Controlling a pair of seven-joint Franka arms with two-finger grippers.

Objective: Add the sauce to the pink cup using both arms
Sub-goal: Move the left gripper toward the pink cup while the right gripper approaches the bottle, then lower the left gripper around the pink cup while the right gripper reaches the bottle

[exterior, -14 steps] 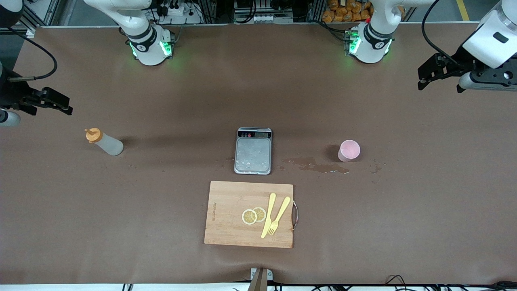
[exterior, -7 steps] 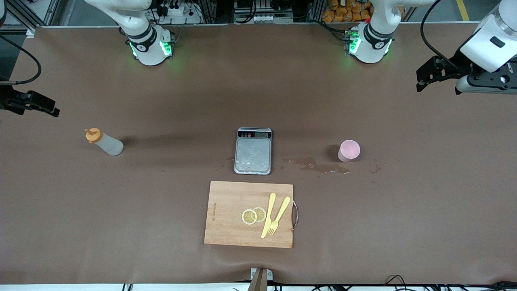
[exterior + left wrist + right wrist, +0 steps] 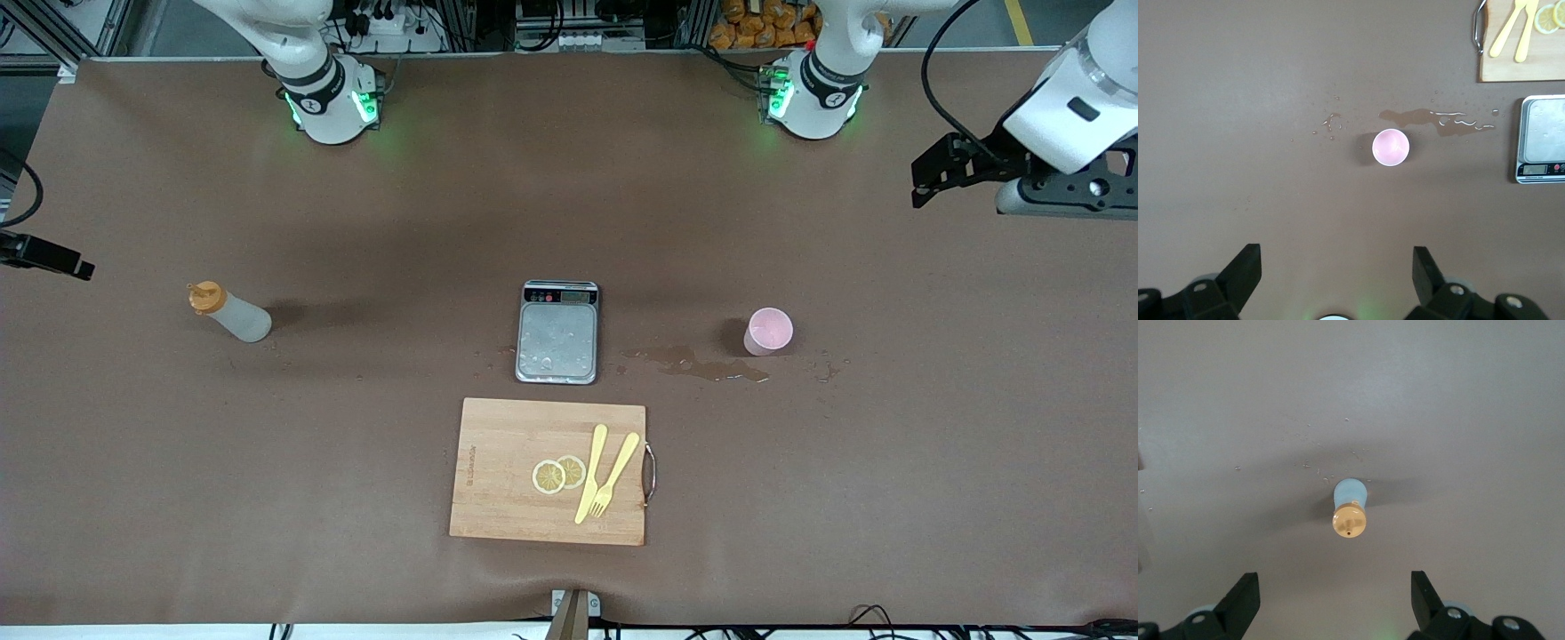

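Note:
The sauce bottle [image 3: 229,313], whitish with an orange cap, stands upright on the brown table toward the right arm's end. It also shows from above in the right wrist view [image 3: 1350,508]. The pink cup [image 3: 769,331] stands upright toward the left arm's end and shows in the left wrist view [image 3: 1391,147]. My left gripper [image 3: 925,178] hangs high over the table's end past the cup, open and empty [image 3: 1336,257]. My right gripper [image 3: 62,260] is at the edge of the front view, high past the bottle, open and empty [image 3: 1333,581].
A digital scale [image 3: 557,332] sits mid-table between bottle and cup. A wet spill [image 3: 702,364] lies between scale and cup. A wooden cutting board [image 3: 498,471] with lemon slices [image 3: 558,475], a yellow knife and a fork [image 3: 613,476] lies nearer the front camera.
My right gripper has drawn back toward the right arm's end of the table, mostly out of the front view. My left gripper has shifted slightly. Bottle and cup have not moved.

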